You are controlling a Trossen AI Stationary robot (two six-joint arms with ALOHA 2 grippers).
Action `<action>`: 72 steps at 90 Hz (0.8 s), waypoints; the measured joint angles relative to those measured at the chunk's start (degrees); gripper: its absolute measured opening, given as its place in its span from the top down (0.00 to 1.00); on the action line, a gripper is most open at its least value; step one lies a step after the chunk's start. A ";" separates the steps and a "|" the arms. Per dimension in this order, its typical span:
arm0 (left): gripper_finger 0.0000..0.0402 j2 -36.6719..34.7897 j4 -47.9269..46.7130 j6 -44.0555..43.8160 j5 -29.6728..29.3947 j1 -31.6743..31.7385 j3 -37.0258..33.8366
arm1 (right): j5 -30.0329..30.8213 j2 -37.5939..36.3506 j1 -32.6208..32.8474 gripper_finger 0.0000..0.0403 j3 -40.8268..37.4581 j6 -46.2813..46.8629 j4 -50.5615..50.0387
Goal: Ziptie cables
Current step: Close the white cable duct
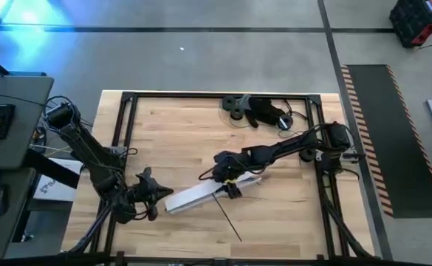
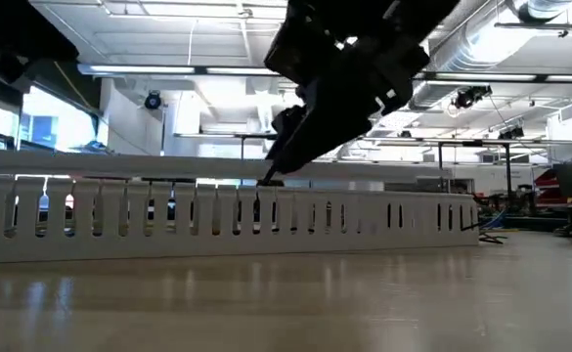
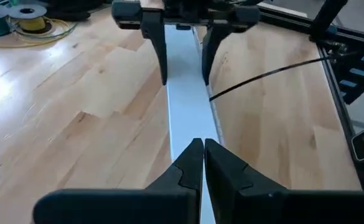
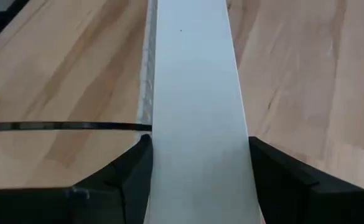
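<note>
A long white comb-toothed rail (image 1: 212, 192) with a flat white top lies slantwise on the wooden table (image 1: 275, 222). My right gripper (image 1: 227, 182) stands over its middle, one finger on each long side. My left gripper (image 3: 203, 155) is shut and hovers at the rail's left end (image 1: 170, 204). One thin straight dark strand (image 1: 229, 219) runs from the rail's side toward the table's near edge. Whether it is one of the cables I cannot tell, and no bundle of cables shows. My right gripper pinches the rail's two long sides (image 4: 152, 143) between its two fingers (image 4: 129, 171), about mid-length. The fingers come from above, pointing down, and lie across the rail. The rail stays flat on the table. My left gripper's shut tips are over the rail's left end; whether they touch it I cannot tell.
Spools of coloured wire (image 3: 20, 17) and dark tools (image 1: 256, 111) lie at the table's far edge. A black metal frame (image 1: 127, 118) borders the tabletop. Bare wood lies near the front edge on both sides of the strand.
</note>
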 joint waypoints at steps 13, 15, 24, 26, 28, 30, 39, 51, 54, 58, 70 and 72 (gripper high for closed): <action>1.00 2.20 1.43 1.21 0.82 0.00 0.00 | 1.43 0.00 0.50 0.49 0.14 -0.25 -2.17; 1.00 2.57 1.53 1.20 0.82 0.00 0.00 | 1.43 0.00 0.51 0.49 0.14 -0.26 -2.26; 1.00 3.98 1.75 0.68 0.80 0.00 0.00 | 1.51 0.00 0.47 0.49 0.14 -0.15 -1.86; 1.00 4.28 1.72 0.41 0.82 0.00 0.00 | 1.51 0.00 0.46 0.49 0.17 -0.03 -1.71; 1.00 4.44 1.76 0.16 0.80 0.00 0.00 | 1.53 0.00 0.45 0.49 0.36 0.13 -1.82; 1.00 4.60 1.78 -0.04 0.81 0.00 0.00 | 1.57 0.00 0.45 0.49 0.63 0.15 -2.09; 1.00 5.16 1.88 -0.34 0.85 0.00 0.00 | 1.90 0.00 0.45 0.49 1.55 -0.27 -2.99; 1.00 6.16 2.53 -0.75 0.87 0.05 0.00 | 2.06 0.00 0.58 0.49 1.67 -0.24 -3.97; 1.00 6.79 2.63 -0.72 1.07 0.16 0.00 | 2.23 0.00 0.58 0.49 1.69 -0.18 -4.17; 1.00 7.71 2.65 -0.75 1.65 0.44 0.00 | 2.40 0.00 0.58 0.49 1.69 -0.10 -4.56; 1.00 10.76 4.65 -0.78 3.02 1.21 0.00 | 2.76 0.00 0.84 0.49 1.69 -0.11 -4.87; 1.00 11.29 5.06 -0.79 3.06 1.33 0.00 | 2.77 0.00 0.86 0.49 1.69 -0.11 -4.88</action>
